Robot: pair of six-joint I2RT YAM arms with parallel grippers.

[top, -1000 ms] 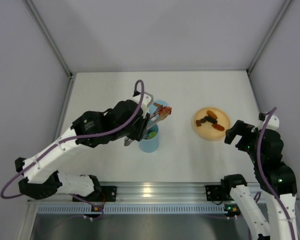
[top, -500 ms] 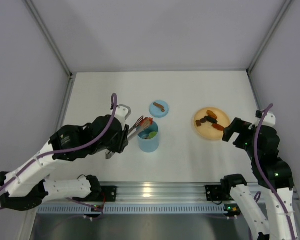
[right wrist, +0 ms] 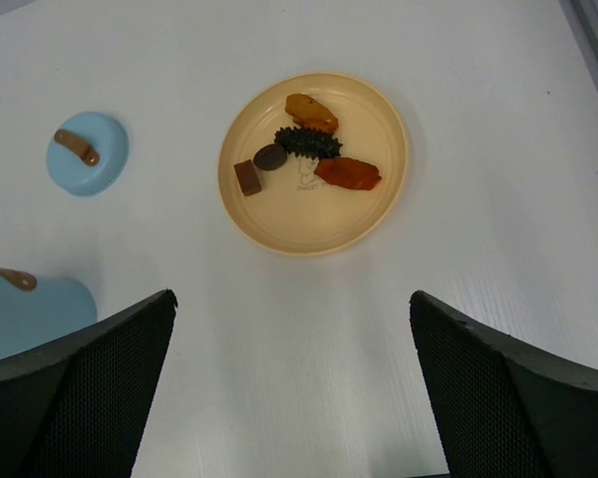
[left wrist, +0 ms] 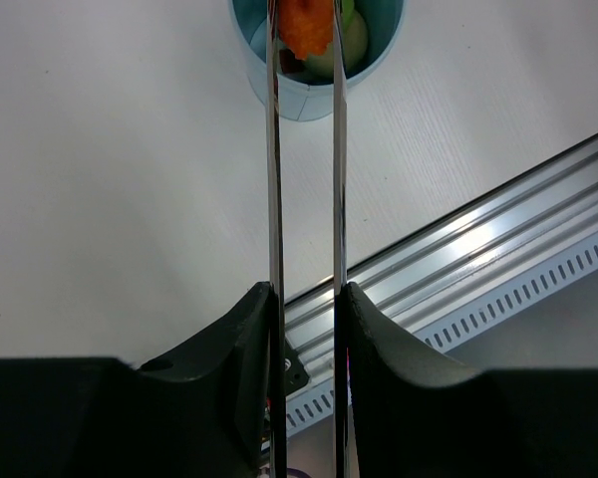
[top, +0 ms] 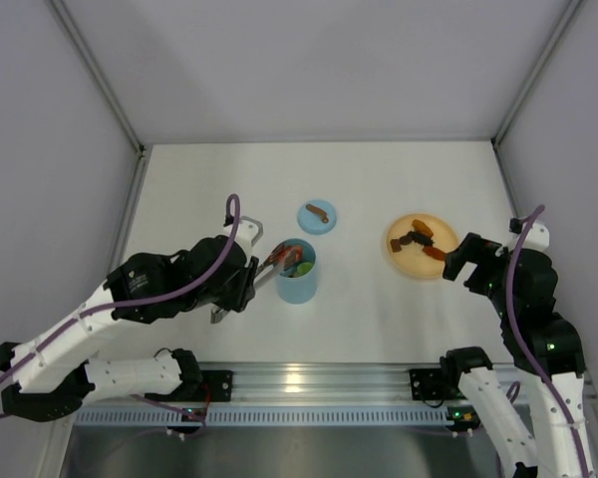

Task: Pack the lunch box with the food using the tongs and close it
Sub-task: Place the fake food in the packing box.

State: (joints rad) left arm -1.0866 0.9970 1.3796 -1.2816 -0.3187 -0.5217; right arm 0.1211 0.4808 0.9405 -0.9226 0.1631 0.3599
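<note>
Left gripper (left wrist: 304,299) is clamped on tongs (left wrist: 336,179); orange piece (left wrist: 305,25) is held over lunch box (left wrist: 299,95). Depositing judged underway; squeeze must be eased next.

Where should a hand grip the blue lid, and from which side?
Probably the small brown handle on the lid, from straight above, closing across its narrow width: the lid lies flat on the table, so its low edge offers little.

Robotics lab test cell, white table (top: 359,319), plain grey enclosure walls (top: 309,60), aluminium mounting rail (top: 319,378).
</note>
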